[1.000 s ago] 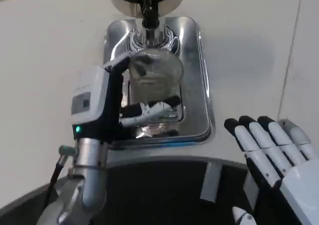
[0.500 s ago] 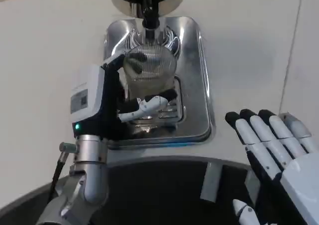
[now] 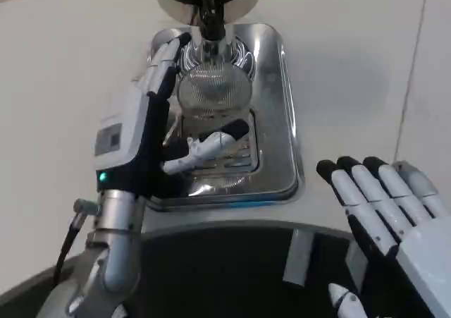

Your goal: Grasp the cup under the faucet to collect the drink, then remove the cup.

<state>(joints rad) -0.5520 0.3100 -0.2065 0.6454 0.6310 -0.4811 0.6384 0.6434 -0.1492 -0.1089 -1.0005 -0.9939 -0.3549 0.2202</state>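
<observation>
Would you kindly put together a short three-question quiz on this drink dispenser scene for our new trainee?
1. True or false: the clear cup stands on the metal drip tray beneath the faucet.
2. Which hand is at the cup? A) left hand B) right hand C) both
3. Fill in: the right hand lies with its fingers ____ over the white table, holding nothing.

Key
1. True.
2. A: the left hand has fingers up the cup's left side and the thumb reaching across in front of it.
3. Apart.
</observation>
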